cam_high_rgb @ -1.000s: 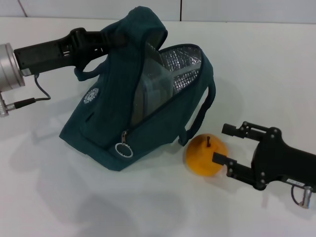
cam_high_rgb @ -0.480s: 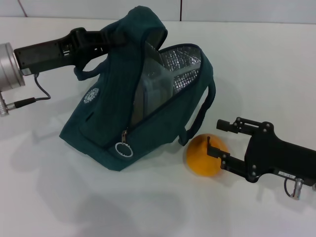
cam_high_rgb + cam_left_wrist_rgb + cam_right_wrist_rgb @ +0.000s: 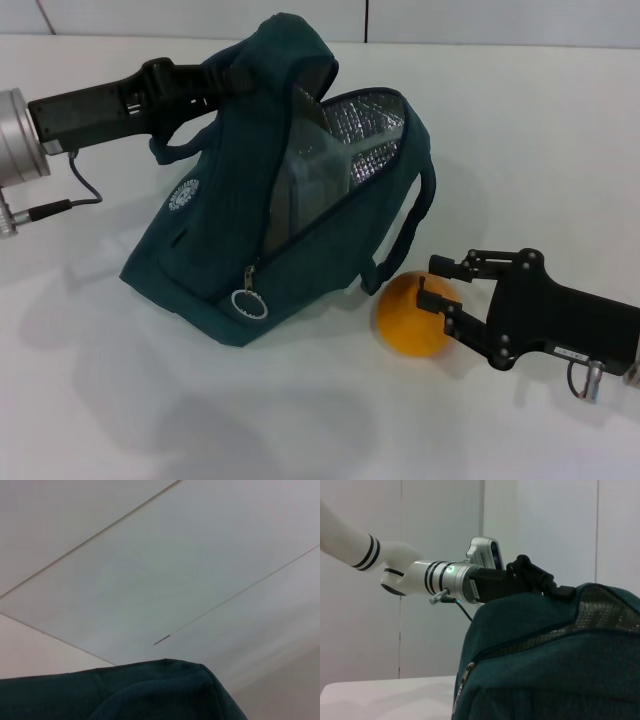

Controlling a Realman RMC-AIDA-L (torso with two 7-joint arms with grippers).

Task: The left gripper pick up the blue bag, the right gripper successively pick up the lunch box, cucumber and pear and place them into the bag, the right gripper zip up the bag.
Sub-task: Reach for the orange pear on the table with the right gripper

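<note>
head view: the left gripper (image 3: pixel 225 85) is clamped on the blue bag (image 3: pixel 250 250), holding its mouth up. the right gripper (image 3: pixel 432 280), fingers spread, straddles the pear (image 3: pixel 408 318) beside the bag. round fruit may roll away if squeezed off-centre.

The blue bag (image 3: pixel 280 200) sat mid-table (image 3: pixel 520 130) with the lunch box (image 3: pixel 310 185) inside, the pear (image 3: pixel 408 318) just beside its front right corner, toward the table's near edge.
</note>
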